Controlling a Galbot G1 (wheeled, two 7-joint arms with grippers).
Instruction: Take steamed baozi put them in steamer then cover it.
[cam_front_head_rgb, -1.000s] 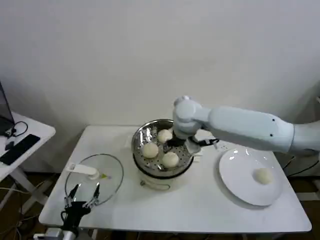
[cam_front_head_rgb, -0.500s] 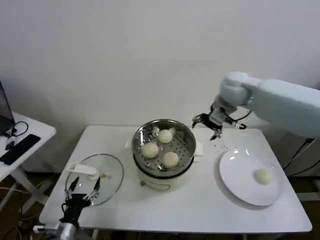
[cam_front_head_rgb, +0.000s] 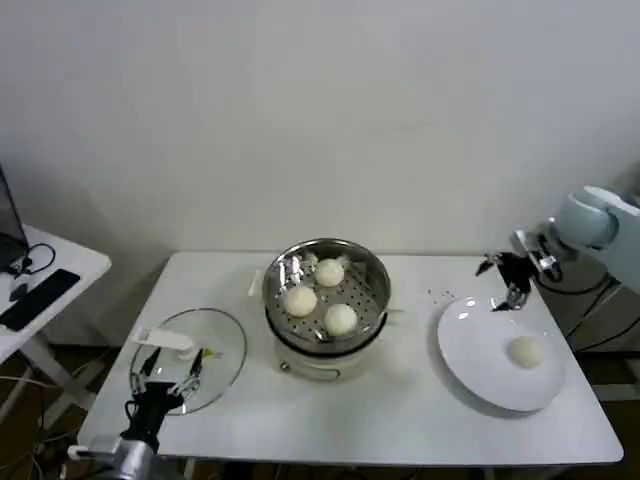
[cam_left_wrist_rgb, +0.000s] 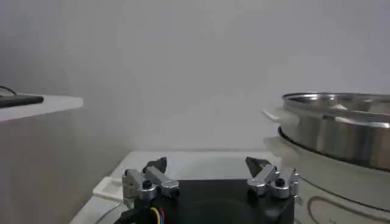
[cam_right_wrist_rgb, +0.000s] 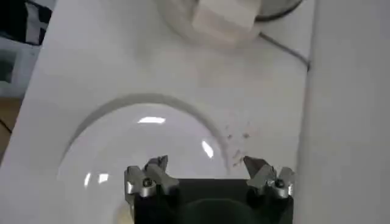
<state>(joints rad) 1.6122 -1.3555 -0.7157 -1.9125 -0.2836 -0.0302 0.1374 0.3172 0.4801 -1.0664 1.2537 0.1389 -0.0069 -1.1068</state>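
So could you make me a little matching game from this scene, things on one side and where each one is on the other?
Things:
1. glass lid
2. lone bun
3. three buns
4. right gripper

Places:
A. in the steamer basket
B. on the white plate
C. flat on the table, at the robot's left, by the left gripper
D. in the air above the plate's far edge, open and empty

Pairs: 1-C, 2-B, 3-A, 4-D
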